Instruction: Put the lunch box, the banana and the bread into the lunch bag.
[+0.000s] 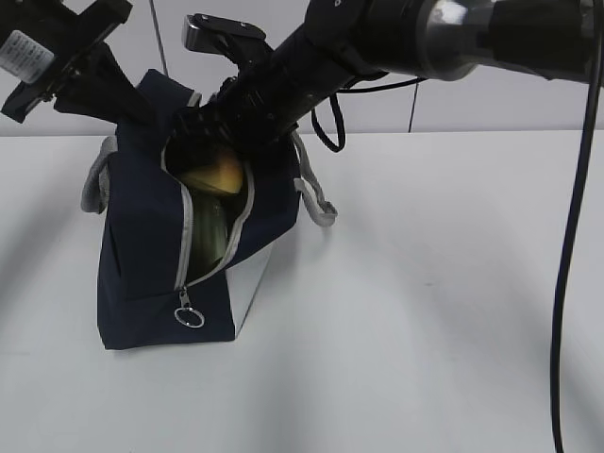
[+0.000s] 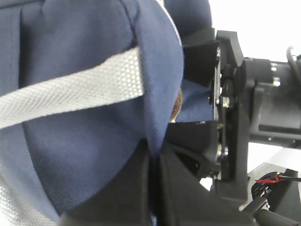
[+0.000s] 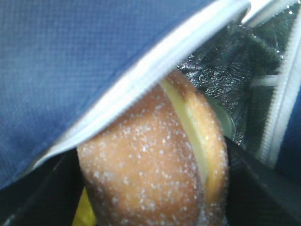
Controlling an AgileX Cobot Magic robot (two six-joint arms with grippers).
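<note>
1. Lunch bag (image 1: 142,245): navy-blue fabric, fine woven texture; grey zipper trim (image 1: 184,236); white side panel (image 1: 250,278); silver ring zipper pull (image 1: 189,316).
2. Bag handles (image 2: 70,89): pale grey webbing with a small diamond weave.
3. Bag lining (image 3: 221,70): crinkled silver-black foil.
4. Bread (image 3: 150,165): golden-brown crust with white sugary specks, a pale yellow split along it.
5. Banana (image 3: 84,212): a yellow sliver below the bread.
6. My right gripper (image 1: 203,127): matt black.
7. Table (image 1: 444,311): plain white.

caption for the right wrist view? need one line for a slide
Right hand at the mouth of the lunch bag, sugar-dusted bread between its fingers, silver lining and grey zipper trim beyond.
</note>
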